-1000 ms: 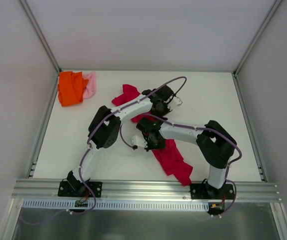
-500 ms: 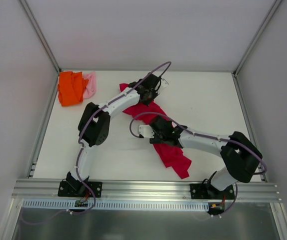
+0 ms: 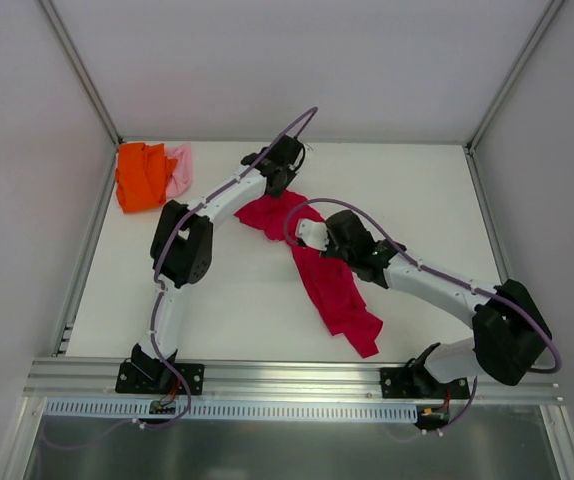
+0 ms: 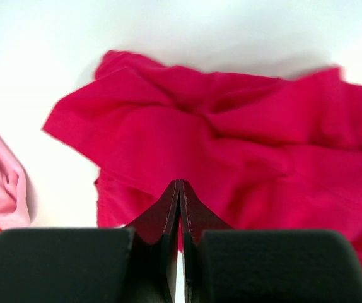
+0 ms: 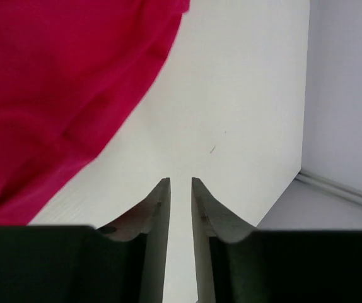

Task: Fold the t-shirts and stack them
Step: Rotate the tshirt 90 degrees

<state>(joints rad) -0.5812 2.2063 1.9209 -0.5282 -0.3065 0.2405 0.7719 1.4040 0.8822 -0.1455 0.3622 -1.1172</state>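
The crimson-red t-shirt lies crumpled in a long strip from the table's middle toward the near right; the left wrist view shows it spread below the fingers. My left gripper hovers past its far end, shut, with nothing visibly pinched. My right gripper sits over the shirt's upper part, jaws slightly open and empty above bare table, red cloth to its left. The orange t-shirt and the pink t-shirt lie bunched together in the far left corner.
White walls enclose the white table on the left, back and right. An aluminium rail runs along the near edge where both arm bases are bolted. The pink cloth shows at the left edge of the left wrist view.
My left gripper moved back and to the left, staying shut. The right arm swung toward the right and back, and its jaws opened off the red shirt, which now lies slightly shorter.
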